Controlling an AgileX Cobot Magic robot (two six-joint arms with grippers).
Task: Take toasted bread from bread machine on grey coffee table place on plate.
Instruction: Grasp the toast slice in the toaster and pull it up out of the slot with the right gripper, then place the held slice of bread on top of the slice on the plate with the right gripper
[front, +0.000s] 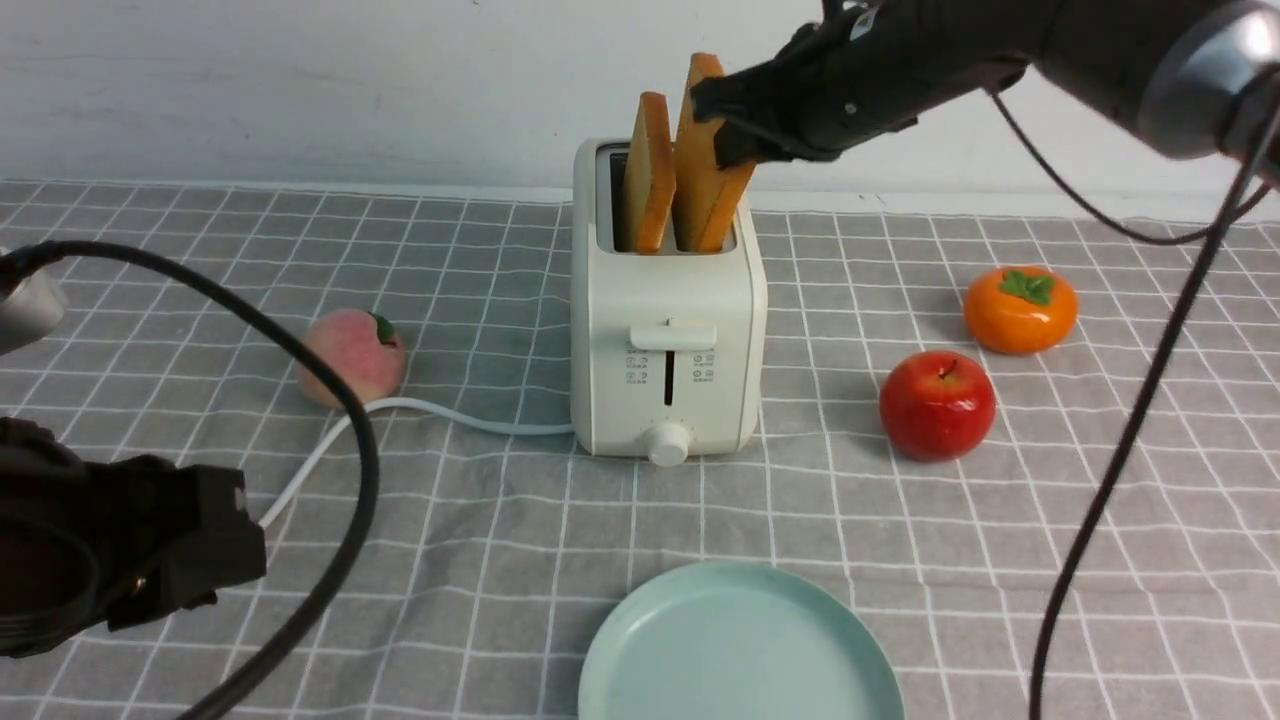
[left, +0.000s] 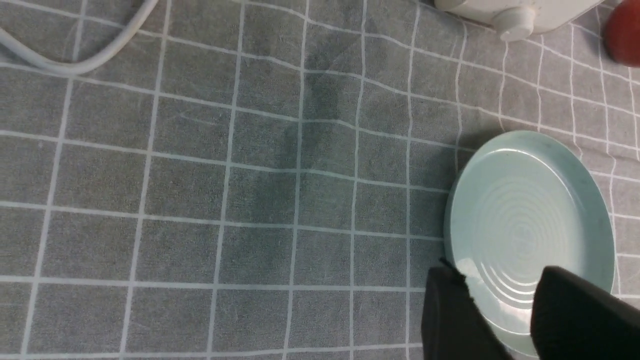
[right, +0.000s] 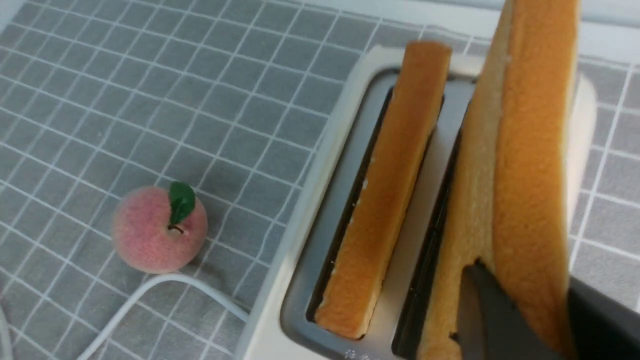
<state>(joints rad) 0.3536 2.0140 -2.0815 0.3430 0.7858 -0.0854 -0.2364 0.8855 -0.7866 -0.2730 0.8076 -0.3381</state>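
Toast leaves the bread machine: the right fingers (front: 738, 128) are closed on one slice of toasted bread (front: 700, 195), pinching it near its top with a finger on each pale face. The held slice stands higher than its twin and leans to the right. Its lower end is still inside the right-hand slot of the cream-white bread machine (front: 665, 340), which sits near the middle of the grey checked surface (front: 500, 560), lever and round knob facing the robot.

The second slice (front: 650, 180) stands upright in the left-hand slot, untouched, with its orange-brown crust showing above the rim.

The pale mint-green plate (front: 740, 640) lies bare at the near edge of the surface, in front of the bread machine and apart from it.

The left fingers (left: 452, 320) stand parted and hold nothing. They hang well above the surface at the near left of the scene, and in the left wrist view part of the plate shows through the gap between them.

A peach (front: 352, 355) rests to the left of the bread machine, just beside the white cord (front: 450, 412) that trails toward the near left. A red apple (front: 937, 405) and an orange persimmon (front: 1020, 308) sit to the right, near each other but not touching.
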